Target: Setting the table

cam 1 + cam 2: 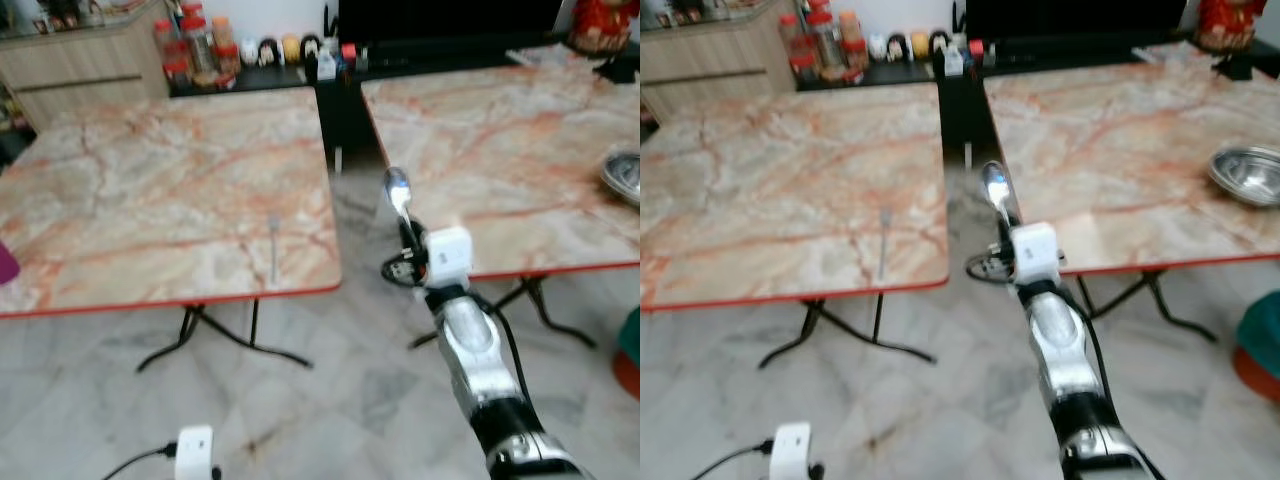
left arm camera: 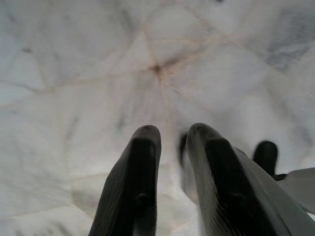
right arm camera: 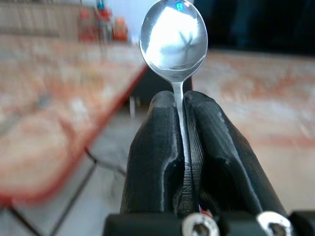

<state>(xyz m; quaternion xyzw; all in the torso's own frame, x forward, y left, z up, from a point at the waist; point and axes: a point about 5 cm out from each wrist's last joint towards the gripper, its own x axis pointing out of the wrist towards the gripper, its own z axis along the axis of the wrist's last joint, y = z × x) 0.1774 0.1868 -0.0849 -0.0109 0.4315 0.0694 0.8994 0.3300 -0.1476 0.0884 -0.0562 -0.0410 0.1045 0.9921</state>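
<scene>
My right gripper (image 1: 407, 232) is shut on the handle of a silver spoon (image 1: 397, 189), bowl end up, held in the gap between two marble-patterned tables. The right wrist view shows the spoon (image 3: 173, 39) pinched between the two black fingers (image 3: 152, 147). A fork (image 1: 273, 250) lies on the left table (image 1: 150, 190) near its front right corner. A metal bowl (image 1: 1248, 172) sits on the right table (image 1: 1120, 130) at its right side. My left gripper (image 2: 170, 147) hangs low over the marble floor, its fingers a narrow gap apart with nothing between them.
Both tables have red edges and thin black folding legs (image 1: 230, 340). A dark cabinet (image 1: 330, 60) with jars and bottles (image 1: 195, 45) stands behind them. A teal and red object (image 1: 1260, 350) sits on the floor at the right. A white device (image 1: 195, 452) with a cable is at bottom left.
</scene>
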